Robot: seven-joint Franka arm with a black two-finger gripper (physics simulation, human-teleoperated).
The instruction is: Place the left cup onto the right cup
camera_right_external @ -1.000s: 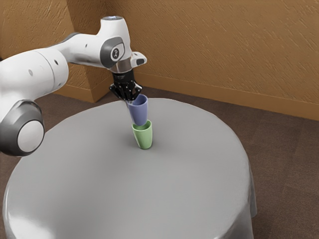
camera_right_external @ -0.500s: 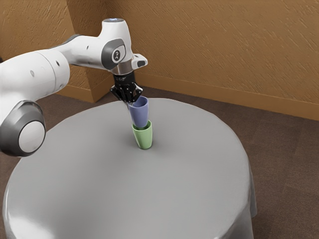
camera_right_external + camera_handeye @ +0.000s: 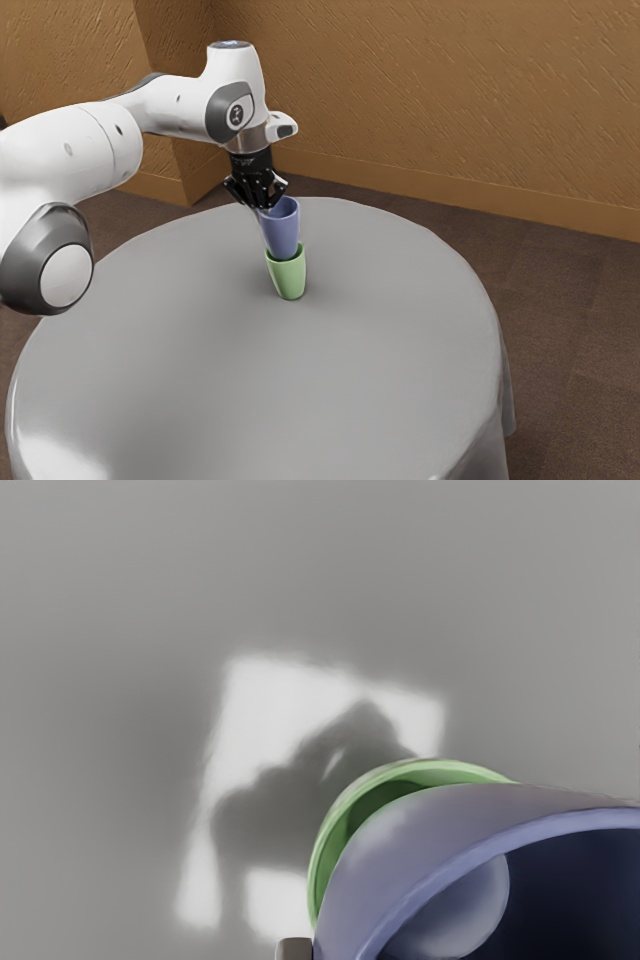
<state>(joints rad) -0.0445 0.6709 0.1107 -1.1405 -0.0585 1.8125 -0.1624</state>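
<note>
A blue cup (image 3: 280, 228) leans slightly, its base sunk into the mouth of a green cup (image 3: 289, 275) that stands upright near the middle of the round grey table (image 3: 200, 380). My gripper (image 3: 266, 203) comes down from the exterior view's upper left and is shut on the blue cup's rim. In the wrist view the blue cup (image 3: 440, 860) looms large just under my hand, with the green cup's rim (image 3: 345, 820) curving out from behind it.
A grey cloth covers the table (image 3: 120, 600), with bare surface all around the two cups. A brown textured wall (image 3: 450, 90) with a baseboard runs behind, and dark floor (image 3: 570, 330) lies at the exterior view's right.
My hand has shifted a little toward the exterior view's right and slightly down. The blue cup has settled a bit deeper into the green cup.
</note>
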